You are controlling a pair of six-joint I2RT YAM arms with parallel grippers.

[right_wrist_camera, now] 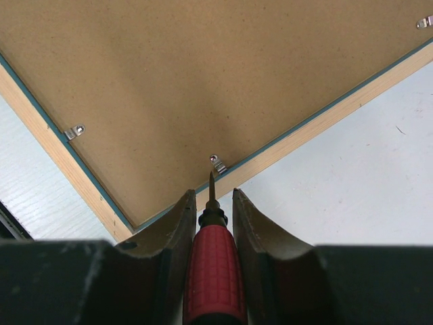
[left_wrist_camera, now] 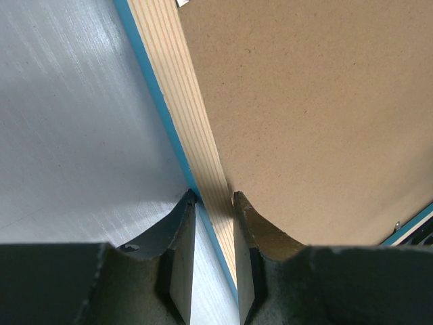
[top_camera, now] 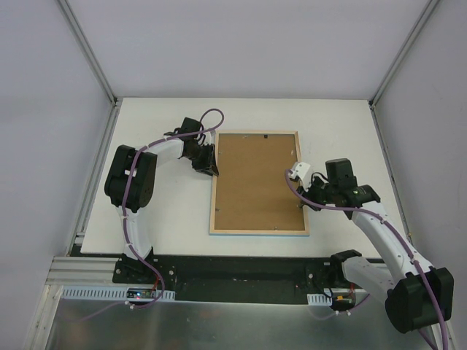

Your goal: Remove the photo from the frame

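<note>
The frame [top_camera: 216, 191] lies face down on the table, pale wood rails up, with a turquoise edge showing. Its brown backing board [top_camera: 257, 182] covers the photo, which is hidden. My left gripper [top_camera: 211, 168] straddles the left rail [left_wrist_camera: 183, 115] and is shut on it [left_wrist_camera: 215, 200]. My right gripper [top_camera: 303, 203] sits at the frame's right rail, shut on a red-handled screwdriver [right_wrist_camera: 213, 264]. The screwdriver's tip points at a small metal clip [right_wrist_camera: 218, 163] on the backing board's edge, just short of touching it.
More metal clips [right_wrist_camera: 74, 131] [right_wrist_camera: 425, 22] sit along the other rails. The white table [top_camera: 160, 219] is walled by pale panels on the left, the right and at the back. Both arms' cables loop above the table near the frame.
</note>
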